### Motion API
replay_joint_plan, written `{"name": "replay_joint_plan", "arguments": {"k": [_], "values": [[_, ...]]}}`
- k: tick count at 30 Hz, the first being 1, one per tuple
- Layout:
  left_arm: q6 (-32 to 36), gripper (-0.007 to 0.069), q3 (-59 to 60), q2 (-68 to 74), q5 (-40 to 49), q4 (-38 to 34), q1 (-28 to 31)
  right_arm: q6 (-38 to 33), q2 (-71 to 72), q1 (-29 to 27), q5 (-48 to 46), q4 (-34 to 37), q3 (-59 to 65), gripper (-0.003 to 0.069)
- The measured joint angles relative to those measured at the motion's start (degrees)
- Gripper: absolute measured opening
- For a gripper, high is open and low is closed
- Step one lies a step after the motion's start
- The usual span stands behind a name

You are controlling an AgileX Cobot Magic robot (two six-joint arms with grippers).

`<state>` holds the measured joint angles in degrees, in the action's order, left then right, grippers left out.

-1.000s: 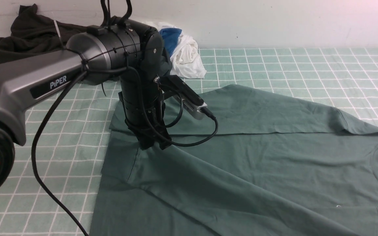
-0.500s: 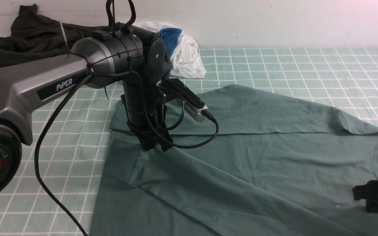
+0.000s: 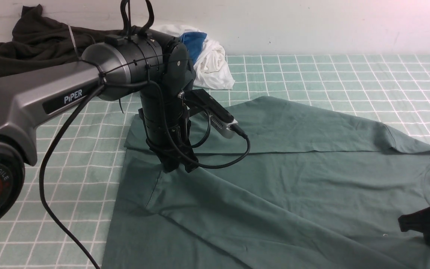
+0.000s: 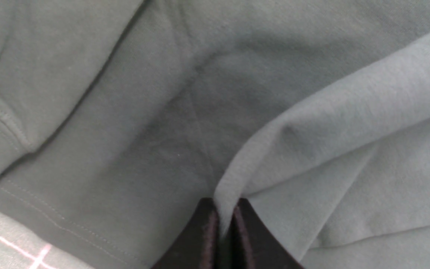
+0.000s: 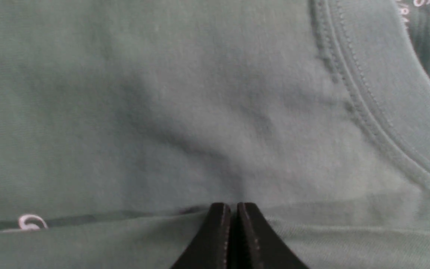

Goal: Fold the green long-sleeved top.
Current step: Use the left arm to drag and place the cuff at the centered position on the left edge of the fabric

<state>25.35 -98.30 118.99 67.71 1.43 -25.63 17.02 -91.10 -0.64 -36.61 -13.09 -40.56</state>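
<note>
The green long-sleeved top (image 3: 293,179) lies spread over the checked table, with one flap folded across its far side. My left gripper (image 3: 177,167) points down at the top's left part and is shut on a raised ridge of its cloth (image 4: 237,179); in the left wrist view the cloth runs between the jaws of the left gripper (image 4: 224,204). My right gripper (image 3: 411,223) sits low on the top at the right edge of the front view. In the right wrist view the right gripper (image 5: 233,206) is shut beside the ribbed neckband (image 5: 371,93), and the cloth puckers toward its tips.
A blackish garment (image 3: 32,41) is heaped at the back left by the wall. A white and blue bundle of cloth (image 3: 209,59) lies behind the left arm. The green checked table cover (image 3: 330,71) stretches to the back right. A black cable (image 3: 50,164) hangs from the left arm.
My right gripper has come in from the right edge onto the top, already shut. The left arm shifted slightly to the right, still holding the cloth.
</note>
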Motion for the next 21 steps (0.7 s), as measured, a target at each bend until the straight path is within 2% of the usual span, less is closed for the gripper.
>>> {"name": "replay_joint_plan", "arguments": {"k": [8,14,20,21], "values": [[0.0,0.0017,0.0,0.0,-0.1,-0.3,0.0,8.5,5.4,0.0,-5.6,-9.2,0.1,-0.0003],[-0.6,0.0022,0.0,0.0,-3.1,-0.4,0.0,11.2,6.7,0.0,-6.2,-11.7,0.1,-0.0003],[-2.3,0.0119,0.0,0.0,-6.8,-0.4,0.0,11.6,6.7,0.0,-6.1,-12.3,0.2,0.0044],[-2.9,0.0187,0.0,0.0,-7.1,-0.3,0.0,11.6,6.7,0.0,-6.1,-12.4,0.2,0.009]]}}
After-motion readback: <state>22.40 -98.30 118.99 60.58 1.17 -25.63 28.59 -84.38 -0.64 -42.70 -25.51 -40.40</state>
